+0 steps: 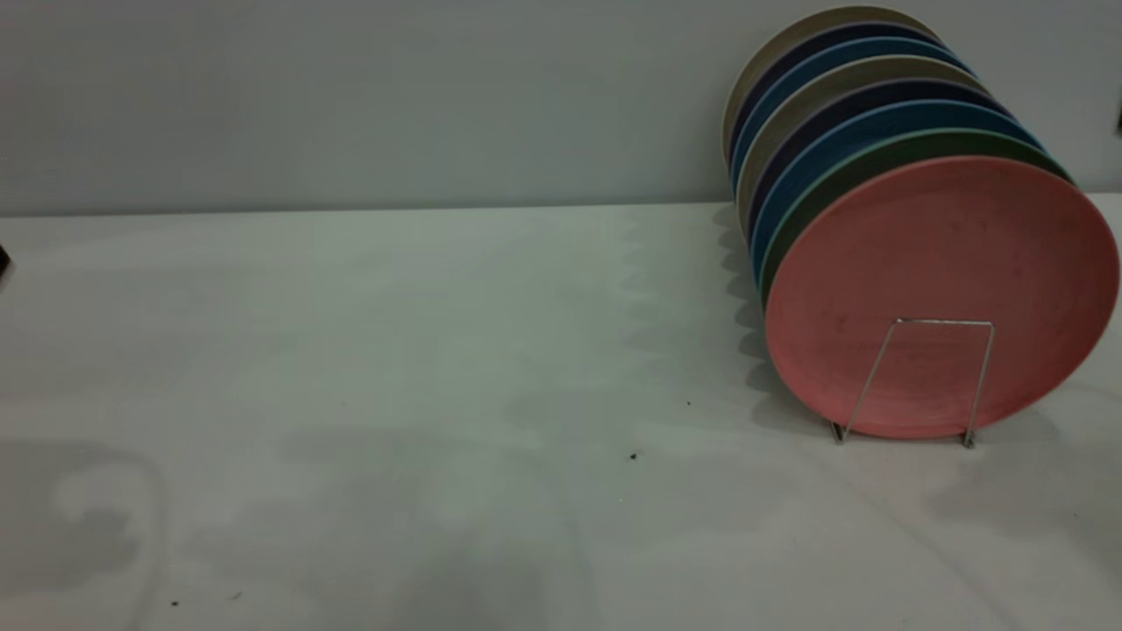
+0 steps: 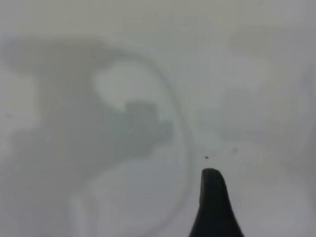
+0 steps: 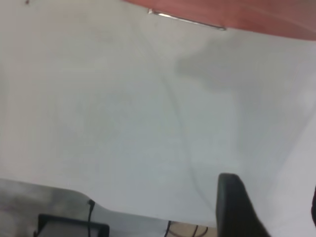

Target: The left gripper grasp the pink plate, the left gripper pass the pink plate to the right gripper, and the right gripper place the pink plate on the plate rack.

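Note:
The pink plate (image 1: 942, 263) stands upright in the front slot of the plate rack (image 1: 986, 377), behind its front wire loop. Neither gripper holds it. In the left wrist view only one black finger (image 2: 212, 202) of the left gripper shows, over bare table with free space on both sides. The right gripper (image 3: 271, 197) is open and empty: one dark finger (image 3: 232, 207) and a sliver of the other at the picture's edge, above the table near its edge. That view also shows the plate's lower rim (image 3: 247, 12) and a rack rail (image 3: 187, 19) farther off.
Behind the pink plate the rack holds several more upright plates, green (image 1: 877, 162), blue, dark and beige (image 1: 789, 53). The white table (image 1: 394, 350) carries only small dark specks (image 1: 633, 456). A wall stands behind. Past the table edge a black box (image 3: 69, 224) and cables show.

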Action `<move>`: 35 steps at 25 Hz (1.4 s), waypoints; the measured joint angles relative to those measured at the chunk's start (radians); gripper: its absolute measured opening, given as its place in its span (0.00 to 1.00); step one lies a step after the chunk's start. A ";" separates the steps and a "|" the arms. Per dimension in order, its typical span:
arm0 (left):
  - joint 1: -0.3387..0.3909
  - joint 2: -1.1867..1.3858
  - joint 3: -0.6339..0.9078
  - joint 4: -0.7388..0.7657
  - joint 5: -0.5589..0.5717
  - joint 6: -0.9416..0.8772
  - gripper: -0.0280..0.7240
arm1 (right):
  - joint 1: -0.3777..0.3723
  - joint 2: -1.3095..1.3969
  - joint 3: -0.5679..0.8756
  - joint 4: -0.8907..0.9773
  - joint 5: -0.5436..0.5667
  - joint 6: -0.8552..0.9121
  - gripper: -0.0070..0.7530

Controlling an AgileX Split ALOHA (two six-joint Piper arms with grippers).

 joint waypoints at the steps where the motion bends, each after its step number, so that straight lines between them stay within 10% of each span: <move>1: 0.000 -0.034 0.000 0.001 0.021 -0.001 0.75 | 0.000 -0.021 0.000 0.000 0.002 0.003 0.52; 23: 0.000 -0.945 0.230 0.184 0.448 -0.214 0.75 | 0.000 -1.016 0.552 0.018 0.025 -0.040 0.53; 35: 0.000 -1.169 0.232 0.259 0.453 -0.367 0.75 | 0.000 -1.344 0.609 0.016 0.026 -0.022 0.53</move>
